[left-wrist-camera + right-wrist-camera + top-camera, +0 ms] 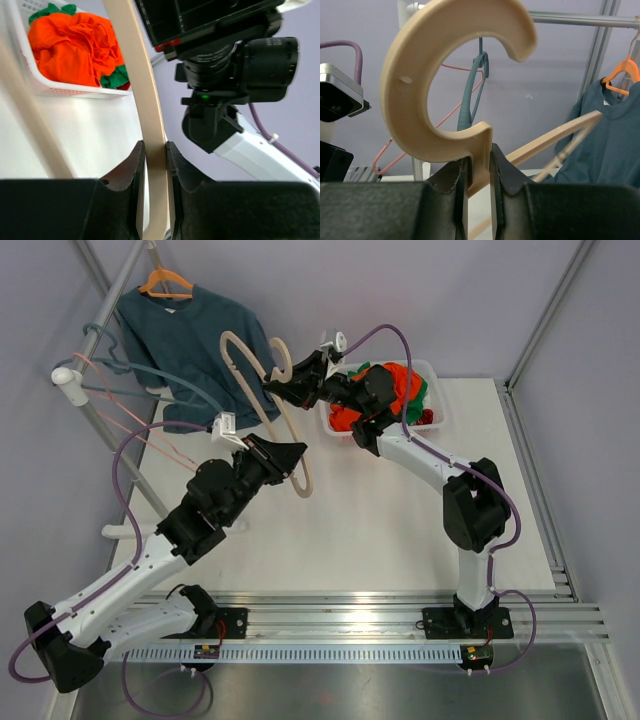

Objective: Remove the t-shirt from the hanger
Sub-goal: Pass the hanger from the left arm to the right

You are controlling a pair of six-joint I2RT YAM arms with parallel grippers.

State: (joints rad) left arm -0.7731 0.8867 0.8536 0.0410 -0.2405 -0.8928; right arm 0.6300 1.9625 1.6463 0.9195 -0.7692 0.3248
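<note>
So both arms have hold of the same thick curved beige hanger, up in the air over the white table, and there's nothing on it, it's totally bare. The right gripper is pinched down tight on the little stem right under the big C-shaped hook, fingers pressed flat on both sides. The left gripper is nearly closed too, clamped on one of the long arm pieces further down, so the hanger stretches between the two. The dark teal cotton t-shirt is well away from all that: it's on a thin orange hanger hooked over the slanted metal rail at the far left, and neither gripper is touching it. A few skinny blue and pink wire hangers sit lower on the same rail. Just behind the right arm there's a white plastic mesh basket stuffed with orange, green and red clothes.
</note>
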